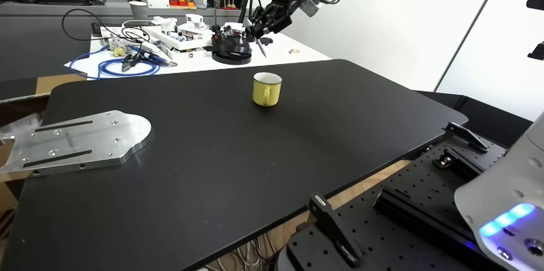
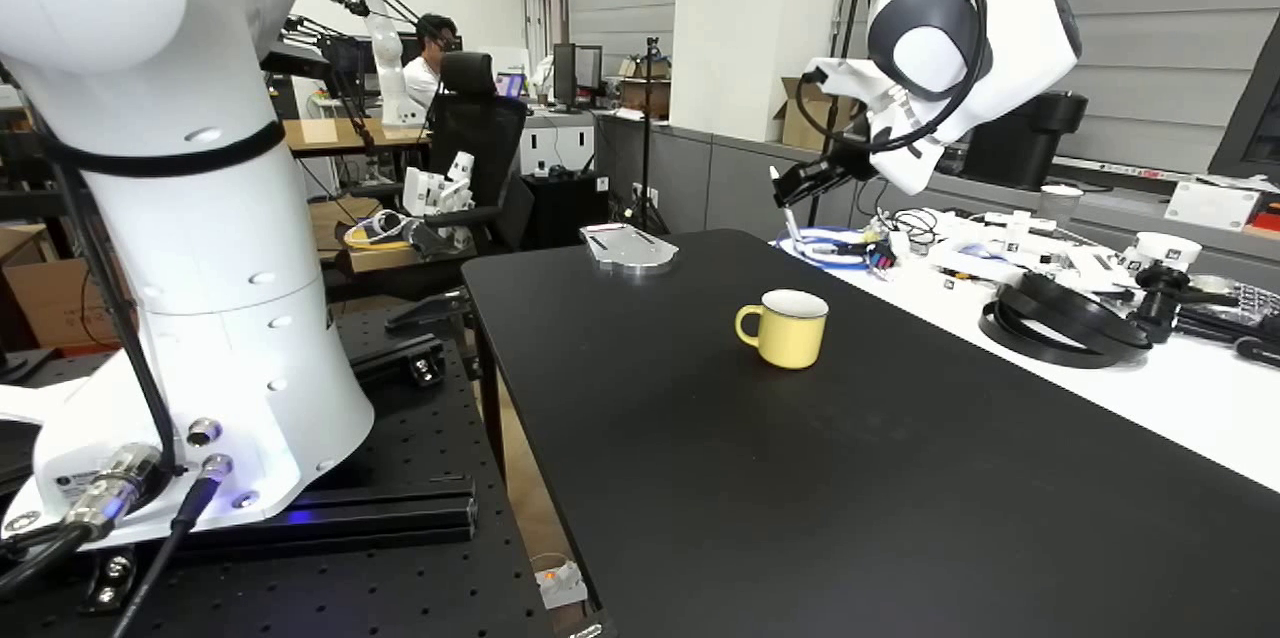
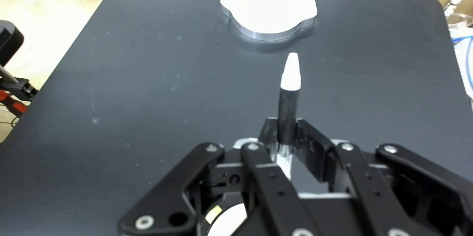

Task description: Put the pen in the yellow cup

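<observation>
The yellow cup point(image 1: 266, 94) stands upright on the black table, and it also shows in an exterior view point(image 2: 793, 336) with its handle to one side. My gripper point(image 3: 286, 132) is shut on the pen point(image 3: 290, 78), gripping its dark section, with the white tip sticking out past the fingers. In both exterior views the gripper point(image 1: 251, 29) point(image 2: 784, 190) is raised well above table height, and the pen point(image 1: 261, 46) point(image 2: 791, 222) hangs tilted from it, apart from the cup. In the wrist view a bit of the cup point(image 3: 213, 214) shows low down, mostly hidden behind the gripper's links.
A flat silver metal plate point(image 1: 85, 141) lies on the black table point(image 1: 221, 169), and it also shows in the wrist view point(image 3: 269, 6). A white table beside it carries blue cables point(image 1: 127, 67), a black ring-shaped object point(image 1: 231, 48) and white parts.
</observation>
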Action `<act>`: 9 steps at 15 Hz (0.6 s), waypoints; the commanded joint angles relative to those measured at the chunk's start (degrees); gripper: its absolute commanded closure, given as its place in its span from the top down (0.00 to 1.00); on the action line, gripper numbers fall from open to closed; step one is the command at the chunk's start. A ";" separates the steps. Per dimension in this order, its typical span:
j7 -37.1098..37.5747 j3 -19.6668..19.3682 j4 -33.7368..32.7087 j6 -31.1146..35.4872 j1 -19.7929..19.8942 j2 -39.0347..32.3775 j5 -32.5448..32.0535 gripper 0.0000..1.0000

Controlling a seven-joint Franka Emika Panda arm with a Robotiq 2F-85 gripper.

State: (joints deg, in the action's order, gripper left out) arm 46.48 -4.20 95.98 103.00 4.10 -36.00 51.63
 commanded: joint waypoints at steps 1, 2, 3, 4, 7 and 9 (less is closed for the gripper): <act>2.18 -0.13 -2.61 -3.15 0.50 -1.19 -0.04 0.05; 2.08 -0.20 -2.72 -3.76 0.50 -1.22 -0.34 0.05; 0.05 -0.26 -0.28 -1.53 -0.05 -0.10 -0.01 0.19; 0.05 -0.29 -0.34 -1.89 -0.03 -0.11 -0.01 0.19; 0.05 -0.29 -0.40 -2.03 -0.01 -0.14 -0.01 0.19; 0.05 -0.29 -0.43 -2.05 -0.01 -0.17 -0.01 0.19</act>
State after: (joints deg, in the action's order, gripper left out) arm 46.52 -4.31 95.74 101.17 4.18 -36.07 51.60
